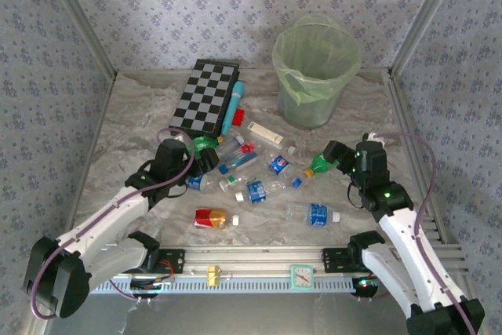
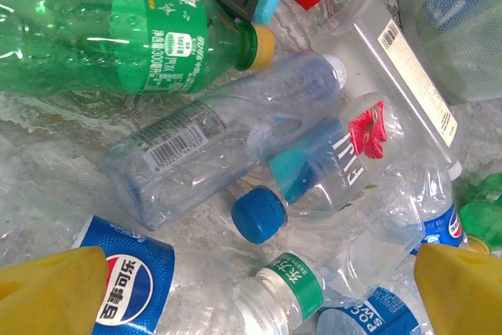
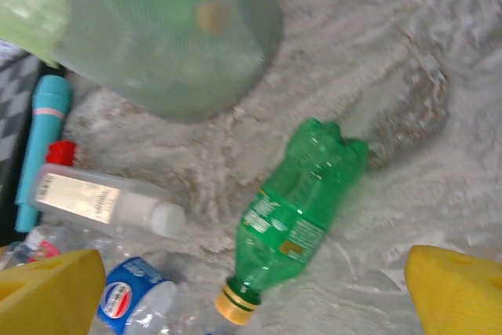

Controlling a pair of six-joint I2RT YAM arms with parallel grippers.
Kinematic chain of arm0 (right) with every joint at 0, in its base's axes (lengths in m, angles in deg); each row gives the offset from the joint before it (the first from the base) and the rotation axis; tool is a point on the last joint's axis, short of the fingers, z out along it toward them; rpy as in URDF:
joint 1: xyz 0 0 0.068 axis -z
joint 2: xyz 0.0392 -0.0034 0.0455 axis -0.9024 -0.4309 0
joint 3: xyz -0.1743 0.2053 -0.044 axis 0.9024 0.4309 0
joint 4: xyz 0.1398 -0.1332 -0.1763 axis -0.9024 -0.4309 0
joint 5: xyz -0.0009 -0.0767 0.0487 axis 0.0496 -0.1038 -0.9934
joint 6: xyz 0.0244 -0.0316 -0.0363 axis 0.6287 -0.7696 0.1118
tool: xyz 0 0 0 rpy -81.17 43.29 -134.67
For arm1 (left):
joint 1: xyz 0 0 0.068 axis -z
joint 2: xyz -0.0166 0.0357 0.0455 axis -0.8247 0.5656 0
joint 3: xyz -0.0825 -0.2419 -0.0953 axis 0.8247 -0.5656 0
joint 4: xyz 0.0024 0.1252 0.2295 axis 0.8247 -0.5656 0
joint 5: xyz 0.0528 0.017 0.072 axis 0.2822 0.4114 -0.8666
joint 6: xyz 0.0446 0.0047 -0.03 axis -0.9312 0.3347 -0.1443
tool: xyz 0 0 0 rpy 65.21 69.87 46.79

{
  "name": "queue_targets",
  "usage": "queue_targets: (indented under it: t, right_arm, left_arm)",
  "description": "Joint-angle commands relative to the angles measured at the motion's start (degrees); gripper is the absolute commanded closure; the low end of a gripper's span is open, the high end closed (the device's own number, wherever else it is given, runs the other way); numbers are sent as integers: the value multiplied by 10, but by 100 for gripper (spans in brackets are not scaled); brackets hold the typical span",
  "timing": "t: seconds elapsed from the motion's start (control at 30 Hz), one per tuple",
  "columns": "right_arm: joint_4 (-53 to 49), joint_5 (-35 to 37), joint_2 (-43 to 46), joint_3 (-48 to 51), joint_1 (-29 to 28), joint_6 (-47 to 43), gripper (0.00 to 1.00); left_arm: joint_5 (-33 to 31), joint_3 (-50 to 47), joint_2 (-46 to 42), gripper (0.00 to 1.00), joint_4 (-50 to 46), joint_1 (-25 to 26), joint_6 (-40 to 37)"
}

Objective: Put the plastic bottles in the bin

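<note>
Just ahead of the right claw [image 3: 252,297], whose fingers are spread wide, a green bottle [image 3: 294,209] lies on the surface [image 3: 408,60], cap nearest. The left claw [image 2: 255,297], also spread, hangs over heaped clear bottles [image 2: 227,147]. The bin [image 1: 312,103] stands beyond the green bottle.

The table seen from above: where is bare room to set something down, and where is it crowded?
Bare table lies left of the checkerboard, and between the bin and the green bottle. A thin strip runs between the red-yellow bottle and the metal rail. The middle is packed with plastic bottles.
</note>
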Motion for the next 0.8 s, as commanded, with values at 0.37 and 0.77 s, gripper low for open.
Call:
queue_targets:
  t: [0.37,0.77]
  right_arm:
    - [72,-4,-159,-3,34,30,0]
    - [142,-40,-319,-42,40,33,2]
  left_arm:
    - [-42,2,-36,0,-2,18,-16]
    - [-27,0,-33,0,-16,18,-17]
